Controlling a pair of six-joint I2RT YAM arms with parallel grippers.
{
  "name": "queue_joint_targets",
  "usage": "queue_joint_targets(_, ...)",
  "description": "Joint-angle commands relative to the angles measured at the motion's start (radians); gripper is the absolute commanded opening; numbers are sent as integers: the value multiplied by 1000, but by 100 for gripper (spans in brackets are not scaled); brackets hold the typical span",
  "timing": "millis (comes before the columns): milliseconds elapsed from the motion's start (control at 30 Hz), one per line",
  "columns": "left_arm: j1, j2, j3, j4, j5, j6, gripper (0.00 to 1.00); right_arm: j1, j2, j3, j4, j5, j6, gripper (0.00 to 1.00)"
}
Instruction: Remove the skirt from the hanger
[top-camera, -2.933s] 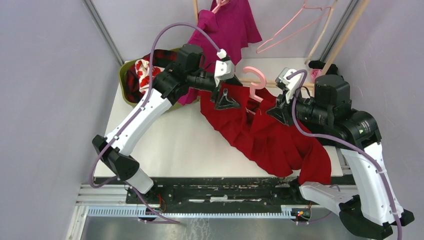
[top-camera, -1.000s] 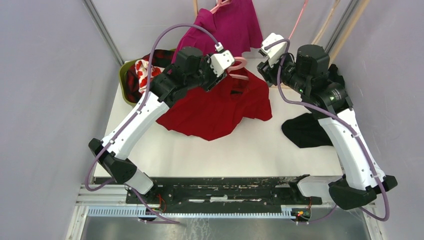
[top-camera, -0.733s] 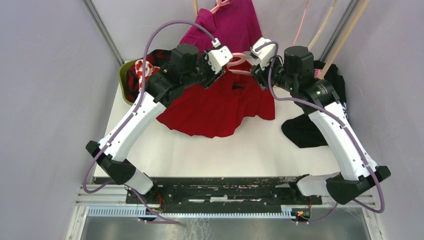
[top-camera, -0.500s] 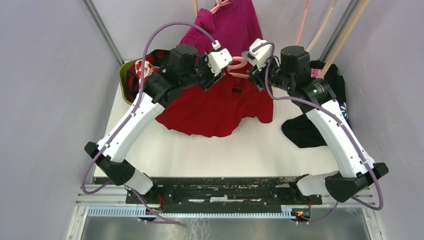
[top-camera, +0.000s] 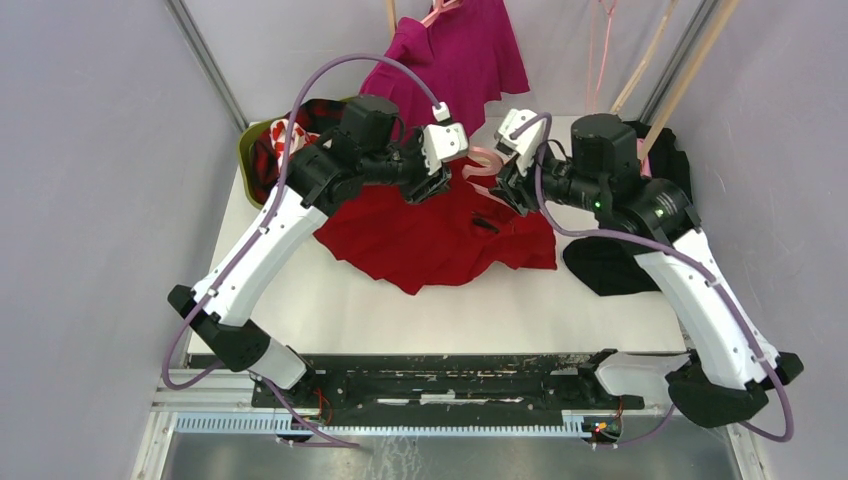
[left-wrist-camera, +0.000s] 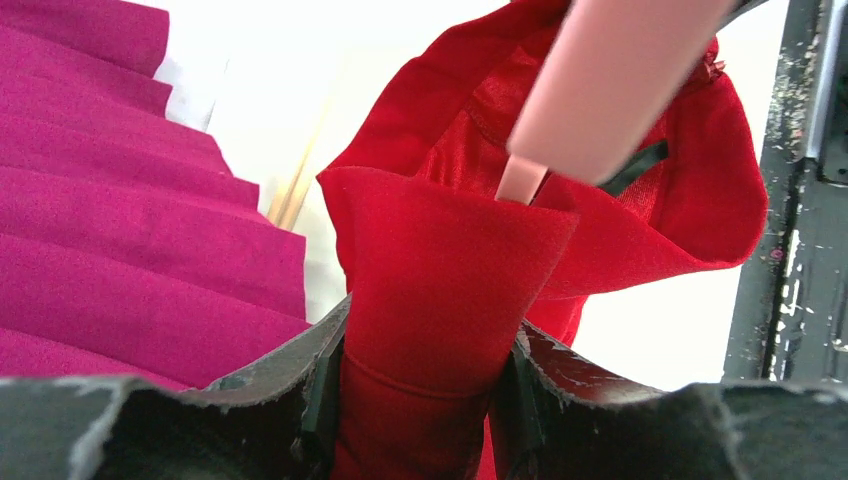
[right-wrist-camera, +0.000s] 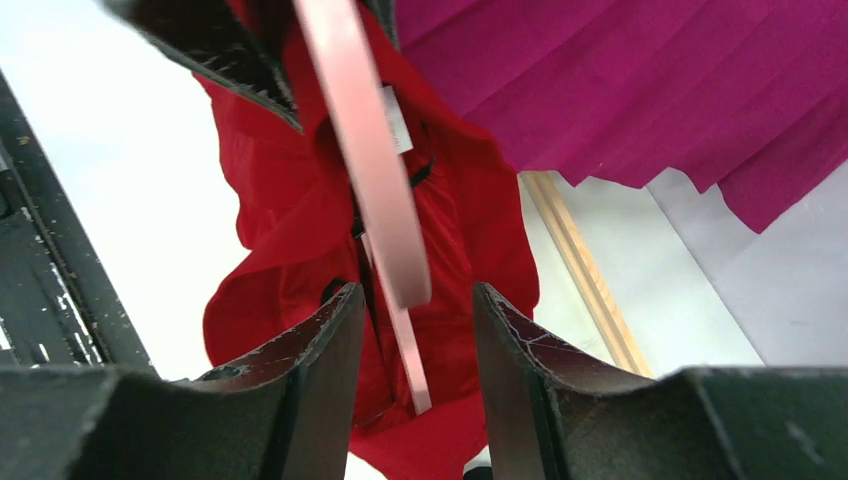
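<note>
At the back of the worktop (top-camera: 480, 300), the red skirt (top-camera: 440, 235) hung in the air, with one fold raised and pinched tight between the left fingers (left-wrist-camera: 270, 375). Just beside them, the right fingers (right-wrist-camera: 310, 350) stood partly open around the pink hanger (right-wrist-camera: 370, 170), which ran between them, seemingly clear of both. The hanger's end was tucked into the skirt.

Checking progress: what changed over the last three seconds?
The red skirt was pulled from the right near edge to the table centre, uncovering a black cloth. The right tool swung back, then returned to straddle the pink hanger, jaws open. The left tool now pinches the skirt; the magenta garment hangs unchanged.
</note>
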Motion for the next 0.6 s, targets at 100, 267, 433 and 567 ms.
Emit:
queue_joint_targets(100,0,-21,121,56,81,19,3,15,-75,-40,-42,-58,33,48)
queue_joint_targets(267,0,-26,144,51,99,4,3,17,-76,-78,-24,-66,43,48)
queue_joint_targets(433,0,-44,132,53,106,-1,3,18,-59,-67,10,-43,35,49)
queue_joint_targets(567,0,-56,122,54,102,0,3,18,-40,-54,26,-33,23,49)
